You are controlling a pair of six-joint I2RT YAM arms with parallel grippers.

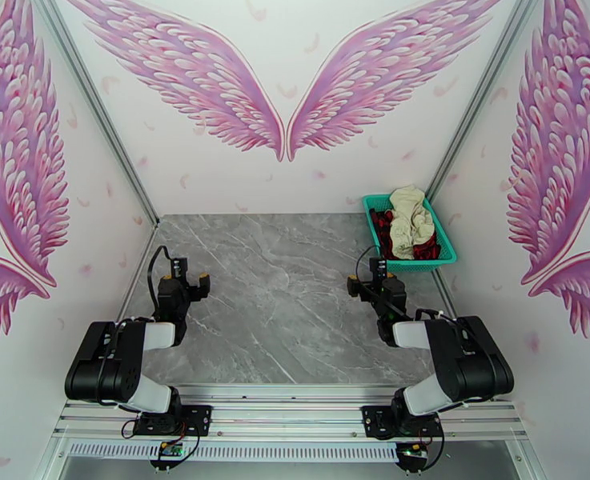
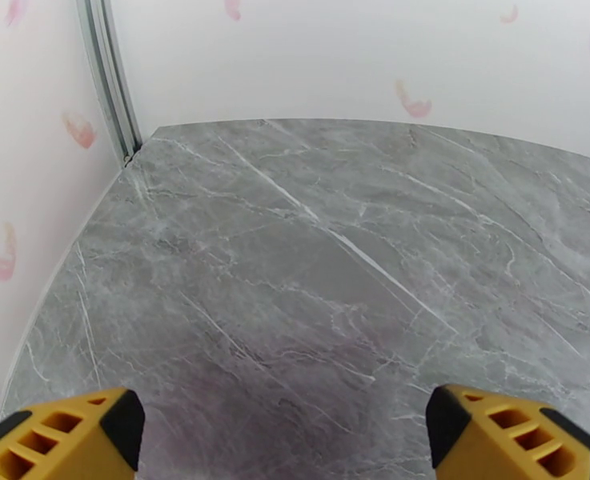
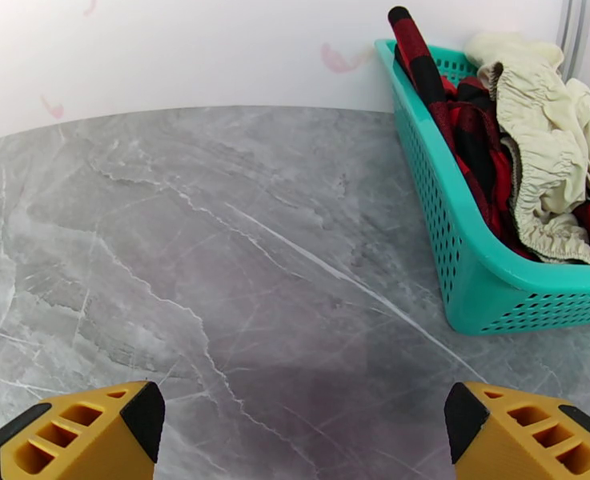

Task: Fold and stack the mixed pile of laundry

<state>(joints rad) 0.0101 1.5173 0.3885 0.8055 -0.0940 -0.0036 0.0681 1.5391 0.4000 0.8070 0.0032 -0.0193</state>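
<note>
The left end effector [image 2: 286,442] and right end effector [image 3: 303,442], two in all, hung with fingers wide apart and empty above the grey marble surface [image 3: 214,234]. One teal mesh basket [image 3: 455,266], ahead-right of the right end effector, held two garments: a red-and-black check shirt [image 3: 475,138] under a cream garment [image 3: 547,146]. The right wrist view resolved the check; the top view showed the basket well apart from the left end effector.

Grey marble table [image 1: 295,298] — pink-winged white walls [image 1: 286,90].

Cream garment [image 3: 544,150] crumpled atop red-black check shirt [image 3: 472,131], both in basket [image 3: 487,286].
</note>
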